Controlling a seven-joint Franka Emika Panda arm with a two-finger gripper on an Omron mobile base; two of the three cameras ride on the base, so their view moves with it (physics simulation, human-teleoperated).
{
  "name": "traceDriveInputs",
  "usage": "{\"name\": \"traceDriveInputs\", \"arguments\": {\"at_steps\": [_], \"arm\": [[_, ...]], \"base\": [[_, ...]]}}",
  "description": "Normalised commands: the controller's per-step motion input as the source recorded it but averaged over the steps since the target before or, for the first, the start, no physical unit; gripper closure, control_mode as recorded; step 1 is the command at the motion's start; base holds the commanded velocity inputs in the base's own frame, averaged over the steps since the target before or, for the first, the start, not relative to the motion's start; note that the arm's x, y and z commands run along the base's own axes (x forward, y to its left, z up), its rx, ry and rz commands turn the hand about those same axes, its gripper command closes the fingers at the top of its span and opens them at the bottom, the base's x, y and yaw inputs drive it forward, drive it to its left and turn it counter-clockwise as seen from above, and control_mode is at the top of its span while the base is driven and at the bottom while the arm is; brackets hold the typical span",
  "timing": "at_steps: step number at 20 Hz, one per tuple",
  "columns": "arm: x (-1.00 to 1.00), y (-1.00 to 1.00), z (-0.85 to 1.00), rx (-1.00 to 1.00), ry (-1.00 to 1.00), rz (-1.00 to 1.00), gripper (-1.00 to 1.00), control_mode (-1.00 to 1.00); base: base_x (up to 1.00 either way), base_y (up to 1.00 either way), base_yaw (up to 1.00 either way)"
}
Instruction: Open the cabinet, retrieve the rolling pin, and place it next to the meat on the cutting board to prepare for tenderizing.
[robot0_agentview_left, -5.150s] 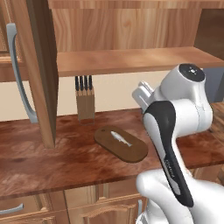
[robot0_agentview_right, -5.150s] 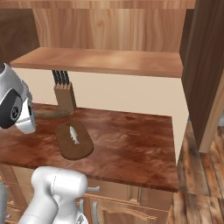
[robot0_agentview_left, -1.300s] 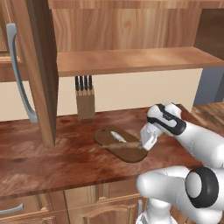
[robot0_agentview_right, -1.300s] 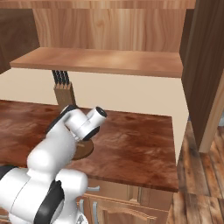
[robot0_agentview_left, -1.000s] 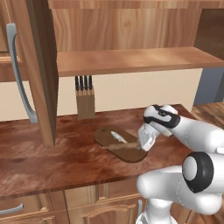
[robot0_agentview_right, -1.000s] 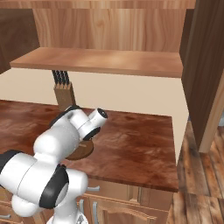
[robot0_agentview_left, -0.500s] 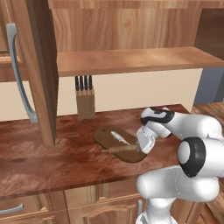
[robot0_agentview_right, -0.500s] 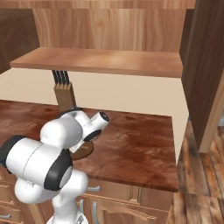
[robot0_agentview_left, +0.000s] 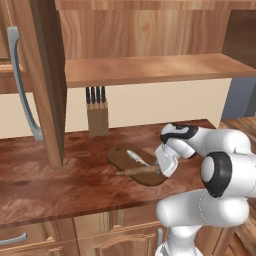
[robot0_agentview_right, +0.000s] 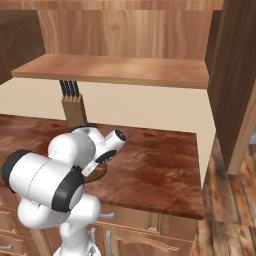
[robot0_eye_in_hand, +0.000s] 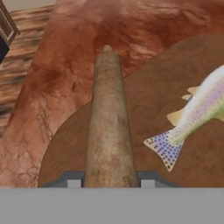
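The rolling pin (robot0_eye_in_hand: 108, 127) runs from between the gripper (robot0_eye_in_hand: 108, 179) tips toward 12 o'clock, across the cutting board (robot0_eye_in_hand: 148, 109) (its far tip overhanging the counter (robot0_eye_in_hand: 78, 48)). The meat (robot0_eye_in_hand: 197, 113) lies at 3 o'clock. The left base view adds the open cabinet (robot0_agentview_left: 47, 75). Jaws clamp the pin.

A knife block (robot0_agentview_left: 97, 119) with black-handled knives (robot0_agentview_left: 95, 95) stands at the far edge of the reddish-brown counter (robot0_agentview_left: 60, 180), against the cream wall (robot0_agentview_left: 150, 105). Drawer fronts (robot0_agentview_left: 30, 239) run below the counter's near edge. At far right lies a wood-plank floor (robot0_agentview_right: 225, 200).
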Motion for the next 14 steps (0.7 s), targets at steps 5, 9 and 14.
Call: {"name": "traceDriveInputs", "arguments": {"at_steps": [5, 9, 14], "arm": [[0.03, 0.0, -0.17, 0.0, -0.05, 0.04, -1.0, -1.0], [0.0, 0.0, 0.0, 0.0, -0.07, 0.04, -1.0, -1.0], [-0.16, 0.0, 0.1, 0.0, -0.1, 0.0, -1.0, -1.0]], "base": [[0.0, 0.0, 0.0], [0.0, 0.0, 0.0], [0.0, 0.0, 0.0]]}}
